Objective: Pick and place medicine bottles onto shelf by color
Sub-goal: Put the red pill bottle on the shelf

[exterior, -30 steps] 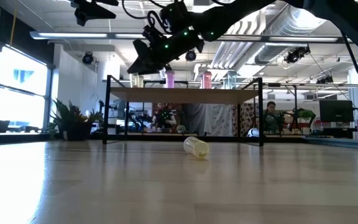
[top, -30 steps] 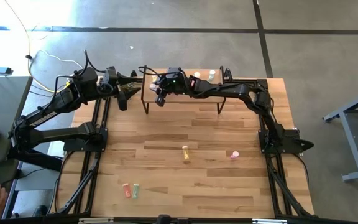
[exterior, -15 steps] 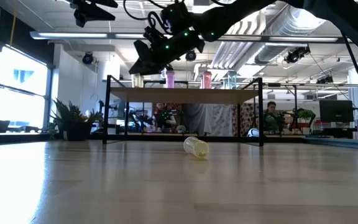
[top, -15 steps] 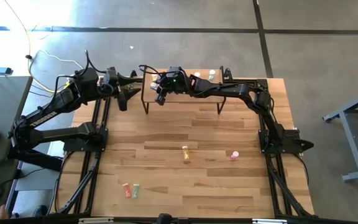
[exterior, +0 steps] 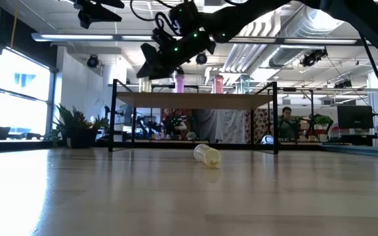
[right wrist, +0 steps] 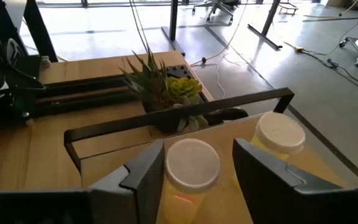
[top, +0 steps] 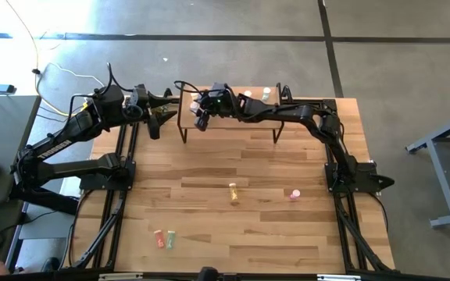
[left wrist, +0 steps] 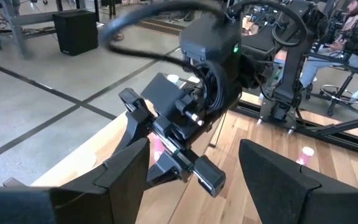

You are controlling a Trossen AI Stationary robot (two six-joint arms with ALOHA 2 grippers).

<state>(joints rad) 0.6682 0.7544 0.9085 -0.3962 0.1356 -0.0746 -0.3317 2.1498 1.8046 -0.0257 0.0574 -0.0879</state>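
The shelf [top: 233, 126] stands at the table's far edge. My right gripper [right wrist: 194, 171] hovers over its left end, open. Its fingers stand on either side of a yellow-orange, white-capped medicine bottle [right wrist: 193, 163], which stands upright on the shelf top. A second yellow-orange bottle [right wrist: 279, 132] stands beside it. The low view shows two pink bottles [exterior: 179, 83] on the shelf. On the table lie a yellow-orange bottle [top: 233, 191], a pink one [top: 294, 194], and a red and a green one [top: 165, 239]. My left gripper [left wrist: 194, 180] waits open left of the shelf.
A green-yellow pineapple-like plant [right wrist: 166, 87] stands just beyond the shelf's left end, in front of my right gripper. Black frame rails [top: 119, 179] run along both sides of the table. The tabletop between shelf and near edge is bare apart from the loose bottles.
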